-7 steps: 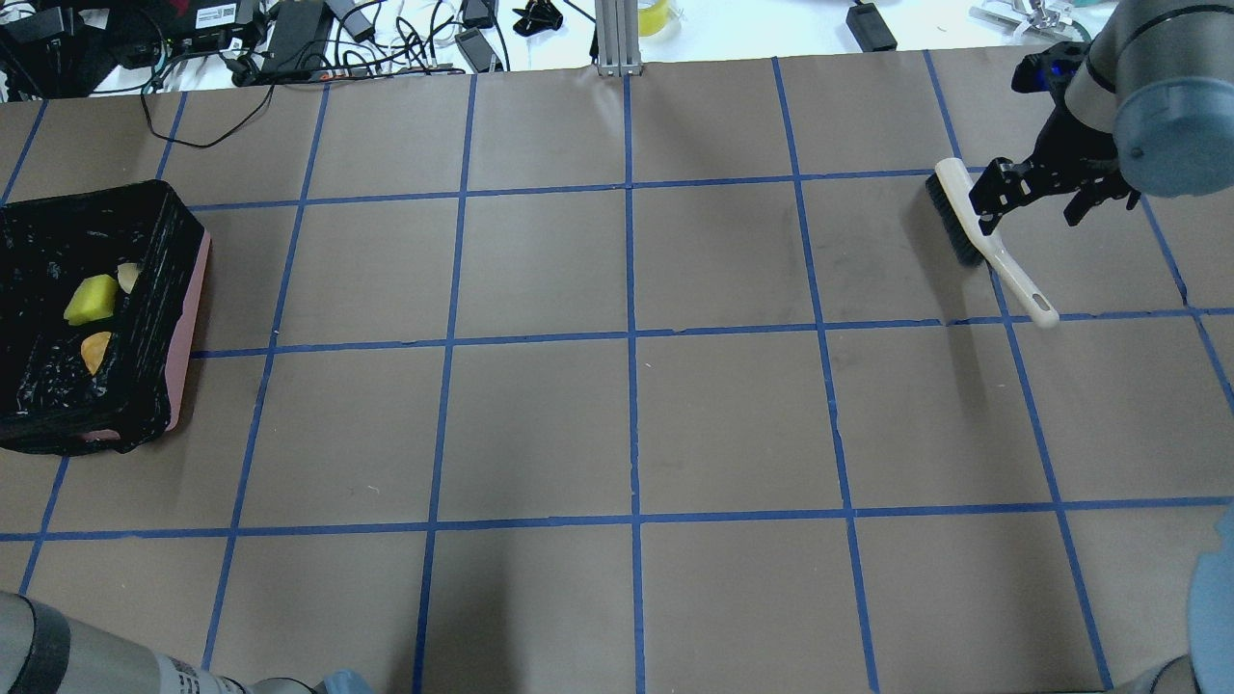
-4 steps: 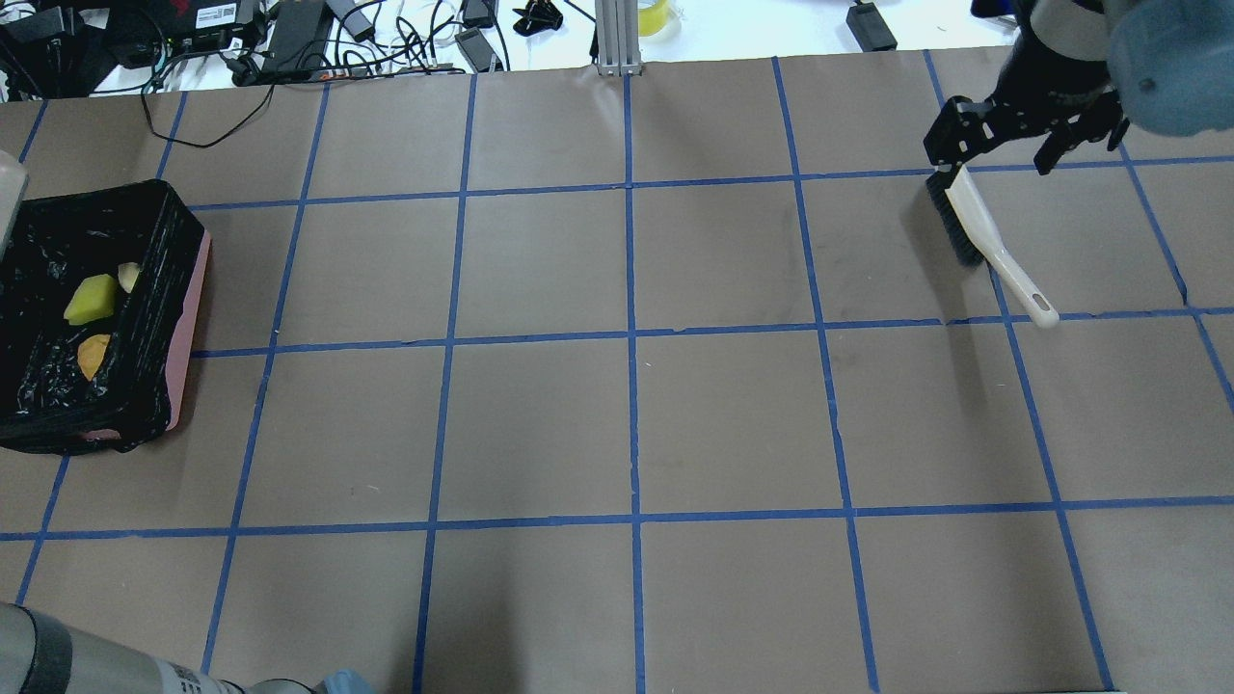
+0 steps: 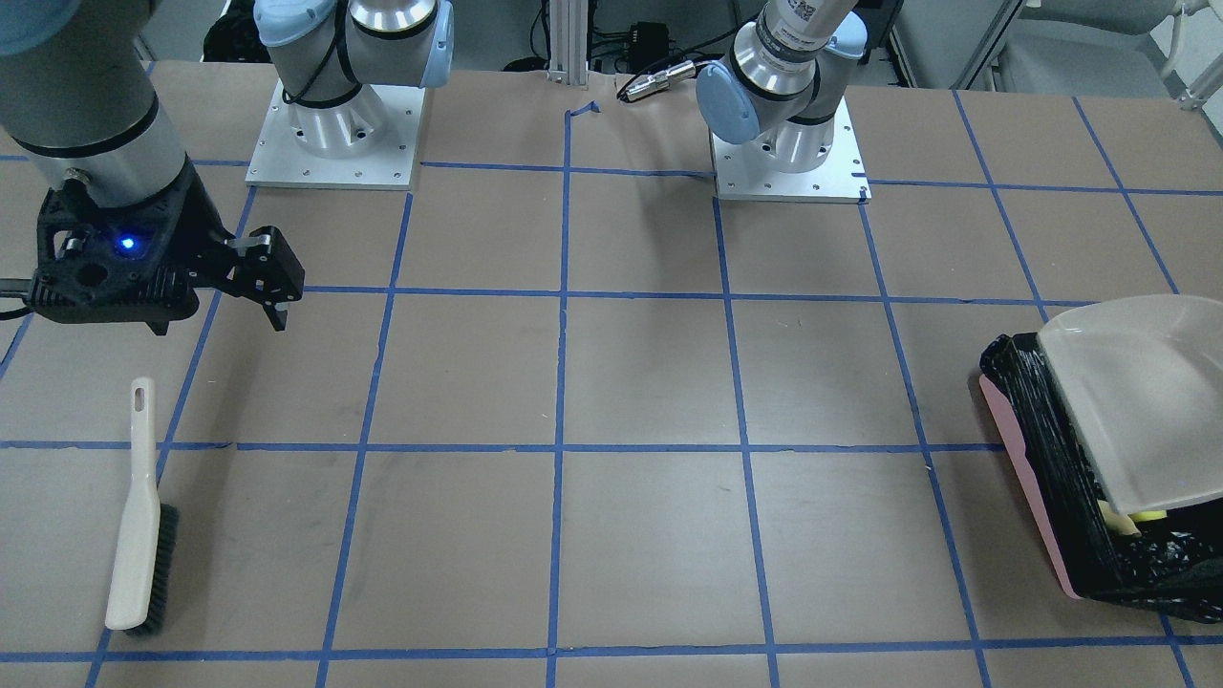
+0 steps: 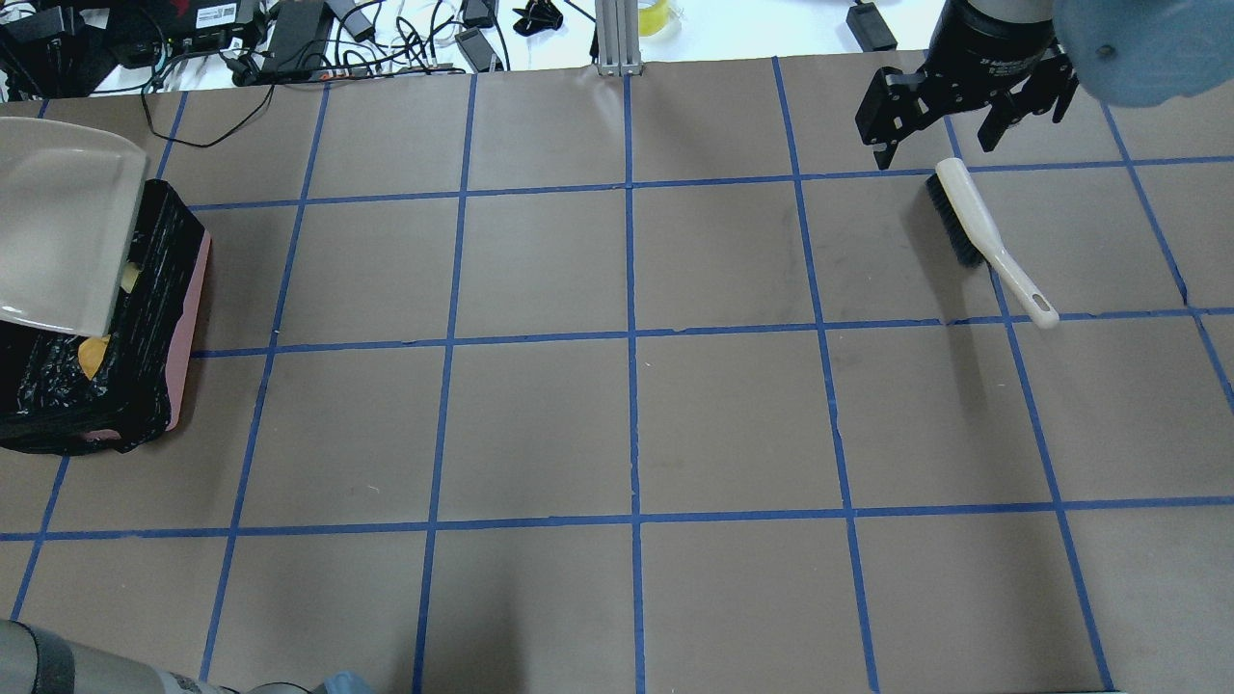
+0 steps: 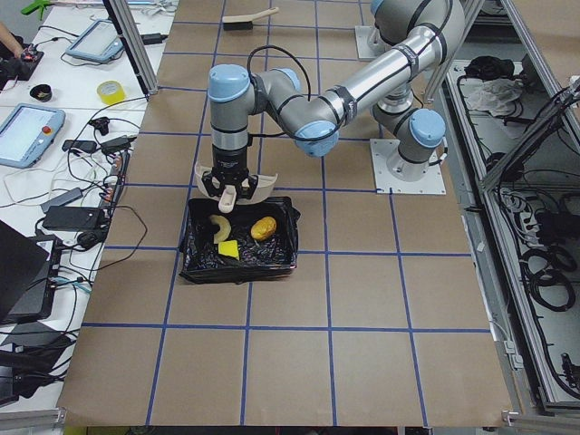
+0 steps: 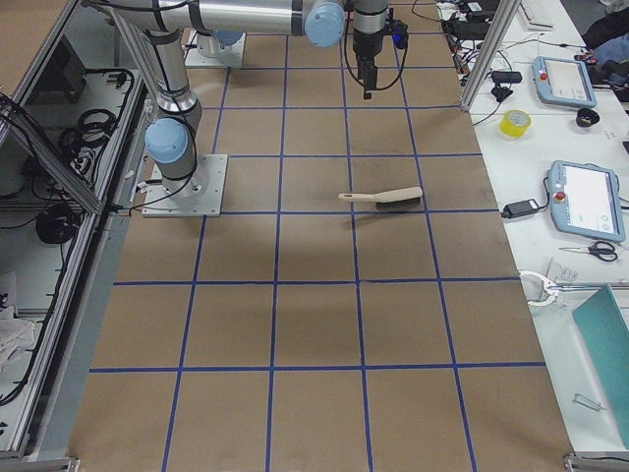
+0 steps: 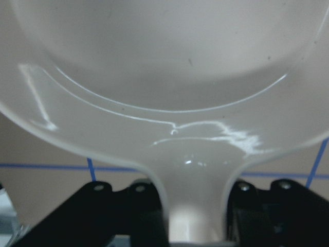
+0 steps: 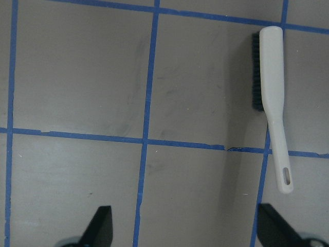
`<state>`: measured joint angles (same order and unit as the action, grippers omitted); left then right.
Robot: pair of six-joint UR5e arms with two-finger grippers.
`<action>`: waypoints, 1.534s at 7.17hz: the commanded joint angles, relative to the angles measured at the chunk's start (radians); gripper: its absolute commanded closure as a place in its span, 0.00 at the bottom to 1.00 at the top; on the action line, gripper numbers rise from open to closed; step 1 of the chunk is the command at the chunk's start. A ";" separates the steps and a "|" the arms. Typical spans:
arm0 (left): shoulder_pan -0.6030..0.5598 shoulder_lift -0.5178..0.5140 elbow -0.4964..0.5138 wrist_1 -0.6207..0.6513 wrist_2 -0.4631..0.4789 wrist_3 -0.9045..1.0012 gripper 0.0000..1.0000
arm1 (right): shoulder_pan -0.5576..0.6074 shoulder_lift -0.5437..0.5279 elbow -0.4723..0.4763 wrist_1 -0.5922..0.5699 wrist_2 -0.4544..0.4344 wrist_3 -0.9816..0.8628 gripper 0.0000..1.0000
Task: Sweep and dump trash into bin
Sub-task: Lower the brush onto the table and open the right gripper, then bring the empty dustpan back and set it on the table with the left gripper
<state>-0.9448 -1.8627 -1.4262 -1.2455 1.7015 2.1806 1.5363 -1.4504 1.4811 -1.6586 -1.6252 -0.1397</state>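
The bin (image 4: 189,318), pink with a black bag, stands at the table's left end; it also shows in the front view (image 3: 1027,449). The trash lies inside it: an orange lump (image 5: 264,228), a pale melon slice (image 5: 218,227) and a yellow wedge (image 5: 229,249). My left gripper (image 7: 193,206) is shut on the handle of the beige dustpan (image 4: 58,222), which hangs tilted over the bin's far part. My right gripper (image 4: 935,135) is open and empty, raised just beyond the brush (image 4: 974,226), which lies flat on the table.
Cables, power bricks and a tape roll (image 4: 656,14) lie on the white bench past the table's far edge. An aluminium post (image 4: 617,39) stands at the middle of that edge. Both arm bases (image 3: 334,143) sit at the robot's side.
My right gripper has lifted off the brush and moved toward the far edge; the brush has not moved. The dustpan has come in from the left over the bin.
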 commanded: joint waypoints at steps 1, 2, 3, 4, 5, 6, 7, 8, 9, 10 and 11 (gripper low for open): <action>-0.101 -0.026 -0.008 -0.148 -0.111 -0.140 1.00 | 0.004 -0.048 0.005 0.031 0.046 0.000 0.00; -0.153 -0.062 -0.016 -0.205 -0.191 -0.232 1.00 | 0.004 -0.060 0.024 0.031 0.073 -0.001 0.00; -0.207 -0.111 -0.034 -0.193 -0.203 -0.298 1.00 | 0.004 -0.070 0.040 0.030 0.062 -0.018 0.00; -0.282 -0.162 -0.036 -0.111 -0.204 -0.305 1.00 | 0.004 -0.070 0.048 0.030 0.068 -0.017 0.00; -0.319 -0.211 -0.034 -0.054 -0.204 -0.308 1.00 | 0.004 -0.074 0.048 0.030 0.073 -0.018 0.00; -0.340 -0.246 -0.034 -0.002 -0.204 -0.286 1.00 | 0.004 -0.073 0.048 0.030 0.061 -0.018 0.00; -0.376 -0.271 -0.033 0.058 -0.203 -0.266 1.00 | 0.004 -0.073 0.048 0.030 0.071 -0.018 0.00; -0.418 -0.292 -0.033 0.067 -0.204 -0.304 1.00 | 0.004 -0.073 0.048 0.030 0.073 -0.017 0.00; -0.445 -0.306 -0.034 0.101 -0.203 -0.308 1.00 | 0.004 -0.071 0.048 0.030 0.070 -0.015 0.00; -0.445 -0.323 -0.036 0.109 -0.203 -0.309 1.00 | 0.004 -0.071 0.048 0.030 0.064 -0.015 0.00; -0.445 -0.323 -0.037 0.109 -0.198 -0.308 1.00 | 0.004 -0.073 0.048 0.030 0.062 -0.015 0.00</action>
<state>-1.3848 -2.1779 -1.4617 -1.1442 1.4997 1.8738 1.5401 -1.5222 1.5294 -1.6291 -1.5598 -0.1552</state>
